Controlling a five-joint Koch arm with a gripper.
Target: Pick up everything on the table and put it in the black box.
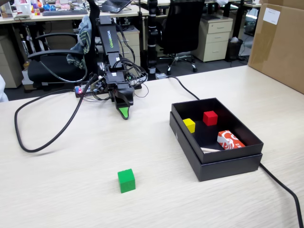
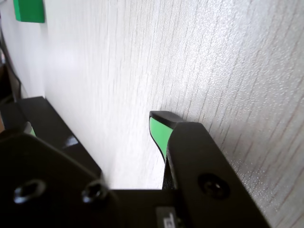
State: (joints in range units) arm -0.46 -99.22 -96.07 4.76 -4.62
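One item remains outside the container. Reading the fixed view from left to right: a thick black cable (image 1: pixel 47 128) loops across the left of the table (image 1: pixel 71 190); the arm sits folded at the far edge, its gripper (image 1: pixel 124 113) pointing down close to the surface, empty. In that view the jaws overlap and only one green-padded tip is clear; in the wrist view a bare strip of tabletop shows between the two jaw bodies, so they appear widely parted, holding nothing.

Nearer the camera and slightly right of the gripper, the green cube (image 1: pixel 126 180) stands alone on the tabletop, well apart from the arm and turned a little askew. In the wrist view it shows only at the top left corner (image 2: pixel 29 10).

Further right, the black box (image 1: pixel 223 164) holds a yellow cube (image 1: pixel 189 125), a red cube (image 1: pixel 210 118) and a red-and-white packet (image 1: pixel 229 141).

Risks, as judged: the skewed cube may pivot or skid if the jaws close across its corners. A narrow opening may push it rather than straddle it. A low carry could clip the box wall.
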